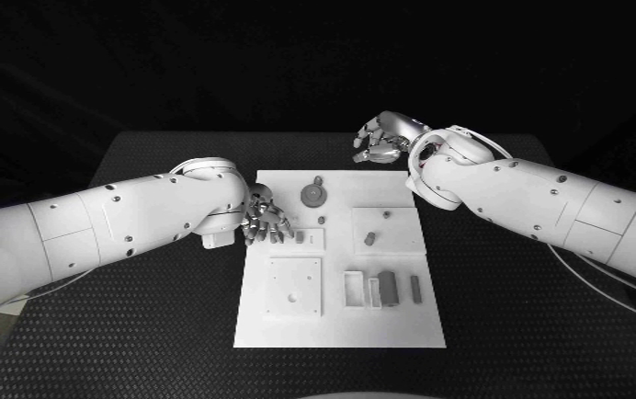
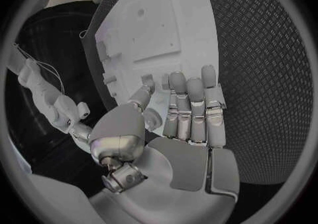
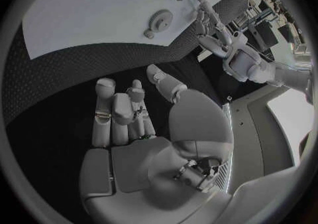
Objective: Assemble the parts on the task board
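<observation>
Robotics lab, black table (image 1: 159,344), white task board (image 1: 338,325), dark backdrop

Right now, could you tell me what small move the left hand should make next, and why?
Probably lower the left hand onto the small part beside it: its fingers are spread and hold nothing at the task board's left edge, while the right hand hangs beyond the board.

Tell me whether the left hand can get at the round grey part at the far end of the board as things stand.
Probably yes. The left hand hovers open at the task board's left edge, and the round grey part lies just beyond it with nothing between them.
</observation>
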You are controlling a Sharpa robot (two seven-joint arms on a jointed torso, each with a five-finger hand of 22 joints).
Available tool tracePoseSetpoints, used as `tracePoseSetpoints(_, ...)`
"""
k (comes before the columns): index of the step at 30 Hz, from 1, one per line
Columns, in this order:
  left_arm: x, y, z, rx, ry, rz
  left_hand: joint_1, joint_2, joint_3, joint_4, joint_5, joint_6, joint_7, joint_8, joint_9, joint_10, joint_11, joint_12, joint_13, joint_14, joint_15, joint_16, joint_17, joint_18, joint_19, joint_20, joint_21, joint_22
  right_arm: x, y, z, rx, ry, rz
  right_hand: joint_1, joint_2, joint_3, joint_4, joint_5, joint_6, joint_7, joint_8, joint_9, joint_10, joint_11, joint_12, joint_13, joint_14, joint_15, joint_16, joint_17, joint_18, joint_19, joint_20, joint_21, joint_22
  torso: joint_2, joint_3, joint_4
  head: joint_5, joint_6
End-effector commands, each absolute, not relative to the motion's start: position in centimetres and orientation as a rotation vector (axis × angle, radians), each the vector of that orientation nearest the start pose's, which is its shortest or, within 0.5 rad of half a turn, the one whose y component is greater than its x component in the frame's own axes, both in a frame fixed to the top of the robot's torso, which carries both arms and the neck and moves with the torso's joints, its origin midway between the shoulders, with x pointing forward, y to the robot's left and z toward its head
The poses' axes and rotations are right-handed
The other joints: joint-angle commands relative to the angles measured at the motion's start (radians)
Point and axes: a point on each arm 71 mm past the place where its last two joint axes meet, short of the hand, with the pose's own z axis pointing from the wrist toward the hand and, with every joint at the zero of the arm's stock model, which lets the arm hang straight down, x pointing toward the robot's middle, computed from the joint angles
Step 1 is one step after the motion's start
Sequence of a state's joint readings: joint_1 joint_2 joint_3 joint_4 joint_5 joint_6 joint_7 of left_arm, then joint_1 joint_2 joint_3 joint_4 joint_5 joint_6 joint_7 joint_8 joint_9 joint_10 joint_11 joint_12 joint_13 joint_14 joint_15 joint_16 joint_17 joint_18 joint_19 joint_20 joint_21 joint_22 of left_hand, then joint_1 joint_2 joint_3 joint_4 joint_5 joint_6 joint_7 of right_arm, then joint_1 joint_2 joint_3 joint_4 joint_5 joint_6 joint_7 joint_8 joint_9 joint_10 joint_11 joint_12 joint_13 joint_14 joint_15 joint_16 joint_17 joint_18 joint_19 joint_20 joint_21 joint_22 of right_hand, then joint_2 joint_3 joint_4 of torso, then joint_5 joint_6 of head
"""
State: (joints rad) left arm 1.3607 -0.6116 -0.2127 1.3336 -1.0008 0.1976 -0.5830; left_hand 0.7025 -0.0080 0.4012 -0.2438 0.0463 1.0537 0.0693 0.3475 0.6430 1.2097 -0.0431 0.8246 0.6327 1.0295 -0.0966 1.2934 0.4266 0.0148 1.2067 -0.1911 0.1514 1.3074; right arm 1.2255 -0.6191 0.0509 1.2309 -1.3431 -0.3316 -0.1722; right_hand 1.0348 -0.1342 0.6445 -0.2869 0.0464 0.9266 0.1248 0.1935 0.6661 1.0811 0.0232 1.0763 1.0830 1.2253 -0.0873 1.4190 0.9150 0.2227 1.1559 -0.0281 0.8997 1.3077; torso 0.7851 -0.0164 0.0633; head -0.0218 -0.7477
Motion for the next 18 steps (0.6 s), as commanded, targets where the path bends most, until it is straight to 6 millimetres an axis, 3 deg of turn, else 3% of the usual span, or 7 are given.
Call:
tracePoseSetpoints(1, 51.09, 16.32, -21.95, -0.069, 2.394, -0.281, -0.005, 0.003, -0.007, -0.001, 0.002, 0.005, -0.006, -0.003, 0.002, 0.004, -0.003, 0.005, -0.002, 0.002, -0.004, 0.005, -0.002, -0.014, 0.005, -0.001, -0.006, 0.012, 55.32, -17.75, -15.97, 0.068, 1.616, 0.601, 0.002, 0.007, -0.002, 0.0, 0.004, 0.001, 0.006, 0.003, -0.002, -0.004, -0.006, 0.004, -0.001, -0.006, -0.003, 0.001, -0.001, 0.039, -0.003, -0.001, -0.002, 0.018, 0.0, -0.0002, 0.0007, -0.001, -0.001)
tracePoseSetpoints(18, 50.84, 16.29, -21.97, -0.061, 2.402, -0.286, -0.005, 0.006, -0.01, -0.003, 0.002, 0.012, -0.009, 0.0, 0.004, 0.007, -0.005, 0.006, -0.002, 0.004, -0.005, 0.006, -0.003, -0.015, 0.008, -0.002, -0.007, 0.012, 55.31, -17.78, -16.04, 0.068, 1.618, 0.6, 0.002, 0.008, -0.002, 0.0, 0.004, 0.001, 0.006, 0.003, -0.002, -0.004, -0.006, 0.004, -0.001, -0.006, -0.003, 0.002, -0.001, 0.039, -0.003, -0.001, -0.002, 0.018, 0.0, -0.0002, 0.001, -0.001, -0.004)
